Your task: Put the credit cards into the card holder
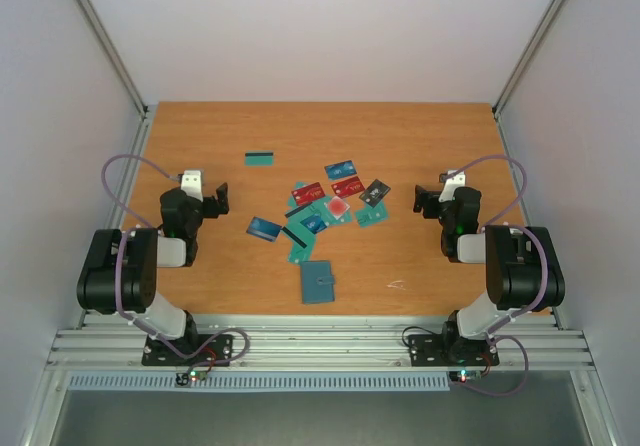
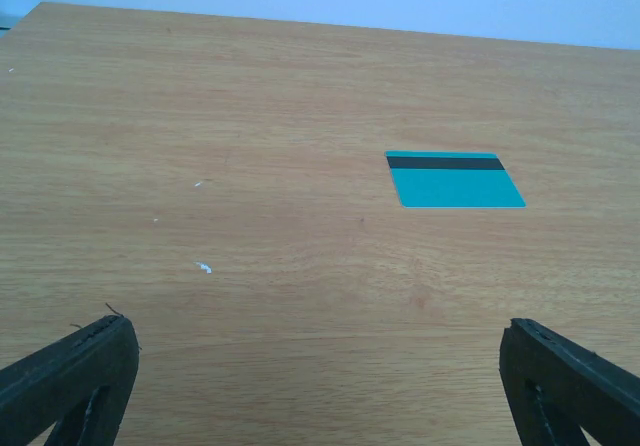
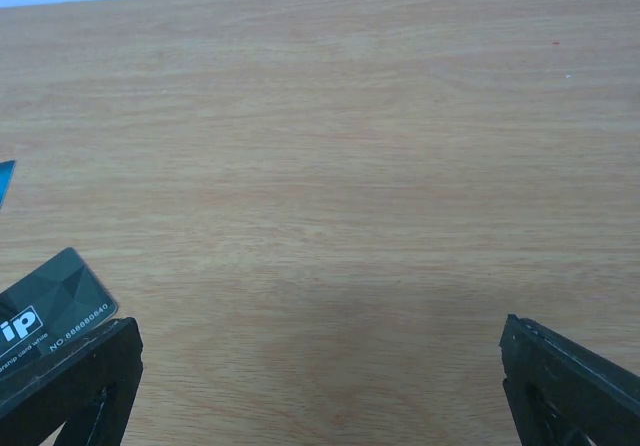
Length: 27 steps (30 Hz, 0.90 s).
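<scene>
Credit cards, thin flat rectangles in teal, blue, red and black, lie scattered in a loose cluster at the middle of the top view, on the orange-brown wooden counter. Several of them overlap. One teal card with a dark stripe lies alone, above and to the left of the cluster. We see it again right of centre in the left wrist view, flat on the wood with its stripe along the far edge. A black card with white lettering shows at the lower left of the right wrist view, partly behind the finger on that side; we cannot tell whether the finger touches it.

The dull teal-blue folding card holder lies flat just below the cluster, near the lower edge of the counter, between the two arms.

The left pincer sits left of the cluster, well apart from it, with its black fingers spread wide over bare wood and holding nothing. The right pincer sits right of the cluster, near the black card, its fingers just as wide apart and gripping nothing. We also see a small white scrap on the counter, to the right of the card holder.
</scene>
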### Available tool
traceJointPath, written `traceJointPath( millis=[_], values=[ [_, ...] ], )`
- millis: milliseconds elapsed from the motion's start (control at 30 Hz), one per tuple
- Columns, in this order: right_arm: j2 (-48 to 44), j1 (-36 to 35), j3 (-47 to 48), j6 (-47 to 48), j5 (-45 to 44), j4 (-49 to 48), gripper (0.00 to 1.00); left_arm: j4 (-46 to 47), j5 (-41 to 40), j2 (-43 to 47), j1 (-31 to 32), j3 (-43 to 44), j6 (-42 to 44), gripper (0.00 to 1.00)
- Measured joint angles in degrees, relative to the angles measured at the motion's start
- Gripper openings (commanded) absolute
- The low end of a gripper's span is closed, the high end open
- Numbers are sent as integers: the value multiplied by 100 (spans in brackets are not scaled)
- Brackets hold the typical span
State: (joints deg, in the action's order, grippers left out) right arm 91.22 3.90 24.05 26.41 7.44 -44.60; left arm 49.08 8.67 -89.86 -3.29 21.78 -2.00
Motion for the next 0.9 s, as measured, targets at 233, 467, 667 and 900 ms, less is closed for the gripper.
traceJointPath(
  millis=[233,467,667,900],
  values=[
    [0,0,0,0,0,0,99,0,-2,0,0,0,2,99],
    [0,0,0,0,0,0,99,0,-2,0,0,0,9,99],
    [0,0,0,-2,-24,2,99,-20,-162,70,0,-2,-11,99],
    [-570,-98,437,-33,-306,1209,99,-754,-321,1115,4,70,-20,99]
  ],
)
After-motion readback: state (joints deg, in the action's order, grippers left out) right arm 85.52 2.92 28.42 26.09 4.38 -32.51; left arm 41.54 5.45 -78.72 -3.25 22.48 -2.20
